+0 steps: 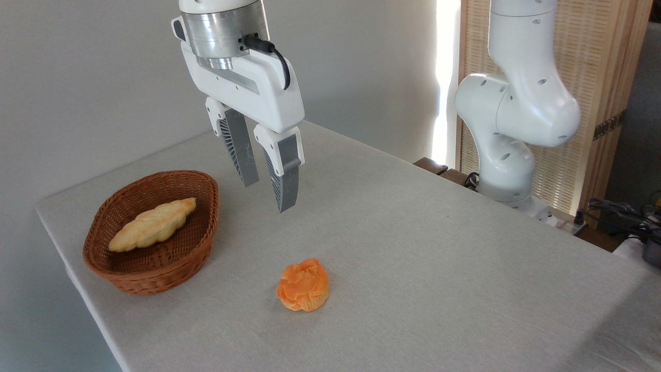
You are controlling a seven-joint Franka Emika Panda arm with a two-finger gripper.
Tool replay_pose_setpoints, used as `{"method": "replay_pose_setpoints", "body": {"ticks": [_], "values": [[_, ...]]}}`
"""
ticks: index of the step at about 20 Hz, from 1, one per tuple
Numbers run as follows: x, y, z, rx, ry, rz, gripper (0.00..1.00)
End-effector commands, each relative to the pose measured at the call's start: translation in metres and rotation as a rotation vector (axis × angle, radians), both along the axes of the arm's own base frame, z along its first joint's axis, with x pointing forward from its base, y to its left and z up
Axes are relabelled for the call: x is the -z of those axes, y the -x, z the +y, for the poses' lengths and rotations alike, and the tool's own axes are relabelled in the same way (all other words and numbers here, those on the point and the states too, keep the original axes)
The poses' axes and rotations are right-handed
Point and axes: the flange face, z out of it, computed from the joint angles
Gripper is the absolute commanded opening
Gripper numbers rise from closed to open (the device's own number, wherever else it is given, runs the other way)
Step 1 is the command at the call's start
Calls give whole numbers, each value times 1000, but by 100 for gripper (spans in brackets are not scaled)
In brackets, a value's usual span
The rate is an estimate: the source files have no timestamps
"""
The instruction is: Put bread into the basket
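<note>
Bread (153, 225) lies inside the wicker basket (196, 253) at the left end of the table (439, 268), resting on the woven floor at a slant, one pointed end raised toward the far rim and the other low near the front wall. The loaf is long and braided, golden-brown along its ridged top and paler yellow on the end nearest the camera, and it spans most of the basket's length, which probably explains why it sits diagonally rather than flat across. Above the cloth, just right of the basket and well clear of it, hangs the Franka gripper (266, 194), its two ribbed grey fingers (242, 165) parted with open air between them and nothing held. That empty, raised pose suggests the delivery is finished and the arm is out of the way of the flared rim. A round, knotted orange bun (303, 285) sits alone on the table in front of the gripper, apart from both basket and bread; it plays no part in the job. The arm's white base (508, 155) stands at the far right edge of the table, beside a slatted wooden screen (594, 103). Judged from how things lie, the task looks complete, with little left but for the arm to retire.
</note>
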Motion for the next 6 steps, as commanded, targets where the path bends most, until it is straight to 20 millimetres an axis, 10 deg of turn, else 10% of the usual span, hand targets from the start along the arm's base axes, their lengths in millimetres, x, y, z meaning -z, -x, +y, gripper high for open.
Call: {"method": "replay_pose_setpoints", "body": {"ticks": [1, 6], "values": [[-3, -4, 1, 14, -38, -4, 100], [-3, -3, 3, 16, -36, -6, 100]]}}
